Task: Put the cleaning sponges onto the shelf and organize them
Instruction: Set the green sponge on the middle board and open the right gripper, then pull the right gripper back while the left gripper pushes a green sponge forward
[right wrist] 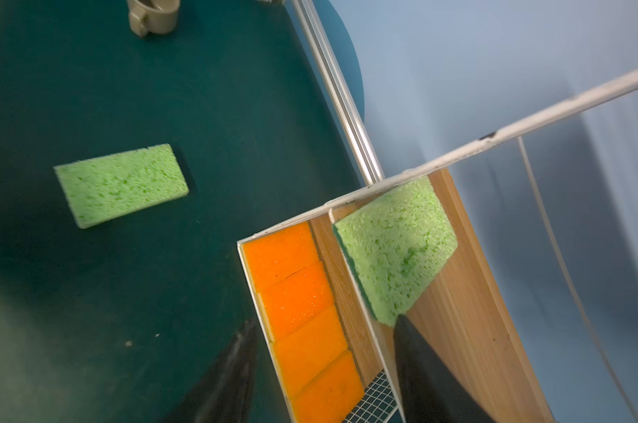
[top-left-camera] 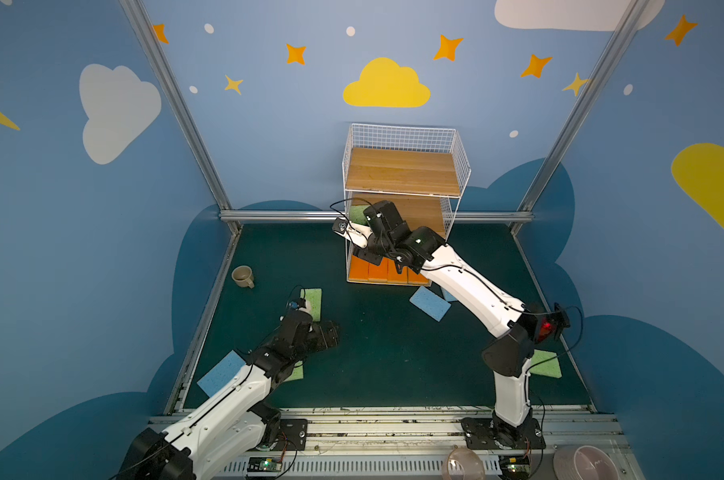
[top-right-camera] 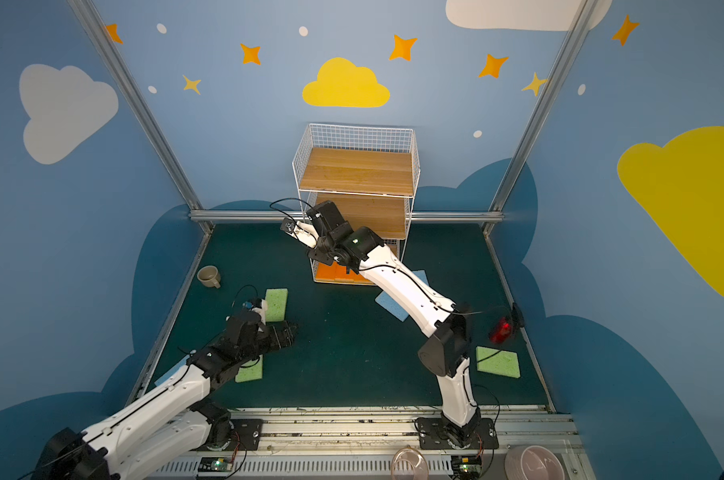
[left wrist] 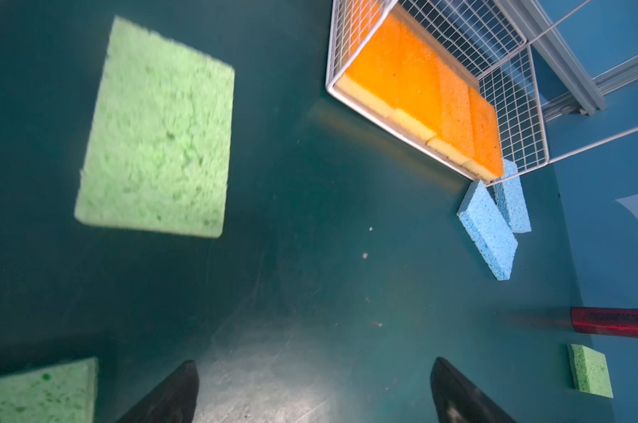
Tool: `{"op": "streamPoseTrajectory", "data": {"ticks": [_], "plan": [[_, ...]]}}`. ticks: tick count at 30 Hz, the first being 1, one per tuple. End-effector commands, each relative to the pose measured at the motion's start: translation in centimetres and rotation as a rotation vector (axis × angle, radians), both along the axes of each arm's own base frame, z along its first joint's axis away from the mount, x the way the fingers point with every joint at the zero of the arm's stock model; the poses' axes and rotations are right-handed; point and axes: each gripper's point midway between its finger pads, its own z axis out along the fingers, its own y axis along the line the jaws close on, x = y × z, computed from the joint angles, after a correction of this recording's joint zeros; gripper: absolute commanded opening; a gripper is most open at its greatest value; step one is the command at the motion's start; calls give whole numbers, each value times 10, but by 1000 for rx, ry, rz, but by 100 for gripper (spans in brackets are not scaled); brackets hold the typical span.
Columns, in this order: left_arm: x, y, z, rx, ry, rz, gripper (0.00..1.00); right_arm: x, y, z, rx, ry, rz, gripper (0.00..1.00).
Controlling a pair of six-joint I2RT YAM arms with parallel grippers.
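Release at the shelf: right gripper jaws apart, shelved green sponge flat on its middle board (orange sponges fill the bottom tier). Left gripper, wide and empty, hovers by loose green sponge; next, probably, drop and pinch.

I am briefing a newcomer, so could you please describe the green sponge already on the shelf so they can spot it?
Find the tall white wire shelf against the back wall. On its middle wooden board, at the left end, lies one light green sponge. It is the only green sponge on the shelf; the tier below holds only orange sponges.
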Motion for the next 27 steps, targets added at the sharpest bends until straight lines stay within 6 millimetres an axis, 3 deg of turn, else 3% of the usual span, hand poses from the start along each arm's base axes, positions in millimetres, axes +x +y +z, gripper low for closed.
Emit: {"op": "streamPoseTrajectory", "data": {"ticks": [1, 3, 6, 11, 13, 16, 20, 23, 27], "plan": [[1, 11, 3, 67, 48, 31, 91, -25, -14, 38, 164, 5, -14, 61], [5, 15, 7, 70, 47, 53, 64, -44, -25, 41, 249, 46, -13, 63], [12, 26, 10, 80, 58, 88, 45, -71, -41, 32, 363, 81, 1, 69], [30, 53, 1, 65, 134, 152, 46, -99, -82, -10, 546, 223, -108, 72], [41, 64, -1, 25, 158, 184, 45, -107, -90, -31, 585, 274, -124, 72], [63, 84, -3, 22, 189, 239, 34, -112, -100, -59, 635, 328, -165, 70], [95, 98, -15, 33, 262, 278, 31, -110, -107, -94, 677, 408, -201, 66], [114, 98, -33, 53, 347, 243, 35, -106, -113, -110, 698, 449, -227, 66], [127, 99, -61, 77, 420, 235, 48, -103, -118, -114, 747, 484, -252, 67]]}}
